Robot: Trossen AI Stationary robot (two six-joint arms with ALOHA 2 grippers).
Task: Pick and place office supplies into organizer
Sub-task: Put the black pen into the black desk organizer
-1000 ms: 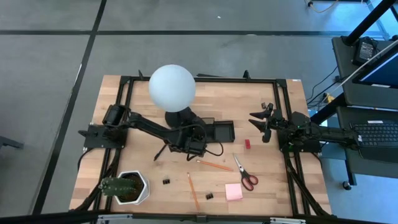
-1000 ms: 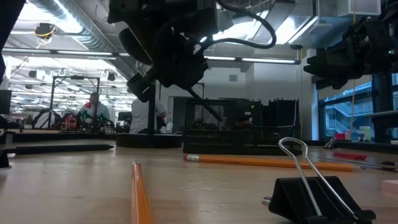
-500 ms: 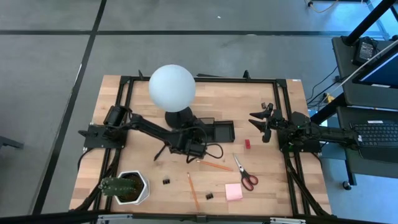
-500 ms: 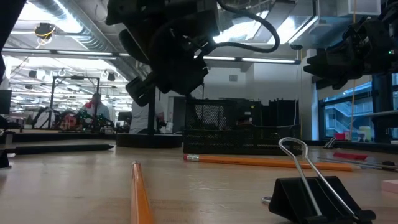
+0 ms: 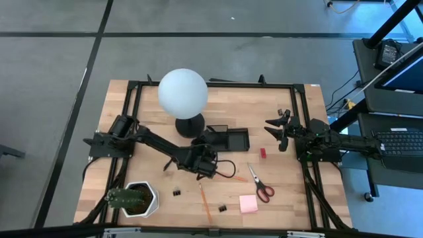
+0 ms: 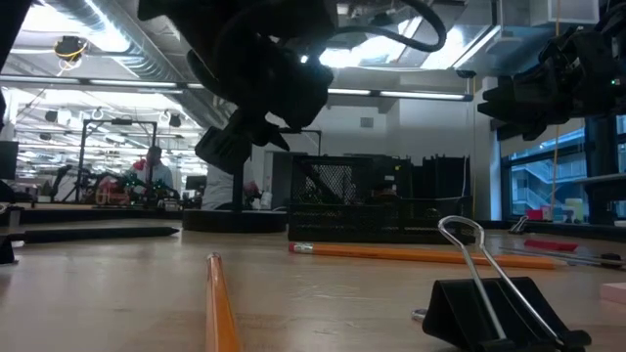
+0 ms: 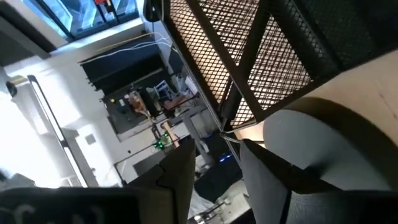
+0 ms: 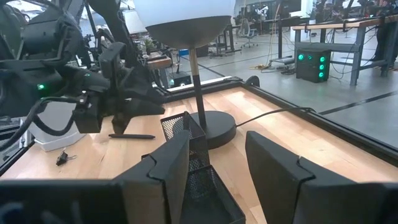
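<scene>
**Watch the L arm's next descent – tight spot by lamp & organizer**

Your left pincer (image 5: 201,160) hangs above the counter (image 5: 301,198) on the near side of the organizer (image 5: 248,140). Its fingers are spread w/ nothing between them. The right pincer (image 5: 271,129) waits at the far right, also spread & empty.

The supplies lie loose on the counter. A black pen (image 5: 170,160) is just left of the left pincer, and an orange pencil (image 5: 231,176) is just right of it. A 2nd pencil (image 5: 205,201), the scissors (image 5: 262,186), the sticky pad (image 5: 248,203), the red block (image 5: 262,153) and the binder clips (image 5: 178,192) all sit nearer or further right.

What can bite you, IMO:
- Pen & pencils lie flat and thin. Come down too deep and the fingertips hit the wood; too shallow and they roll away.
- The organizer is light mesh. A low sideways approach prob. shoves it rather than clearing its wall.
- The lamp base (image 5: 190,125) stands just left of the organizer, and the globe (image 5: 183,94) blocks your top view there. A wide swing of the forearm can knock the stem.
- The wrist cable (image 5: 225,160) loops out toward the pencil and may drag it.
</scene>
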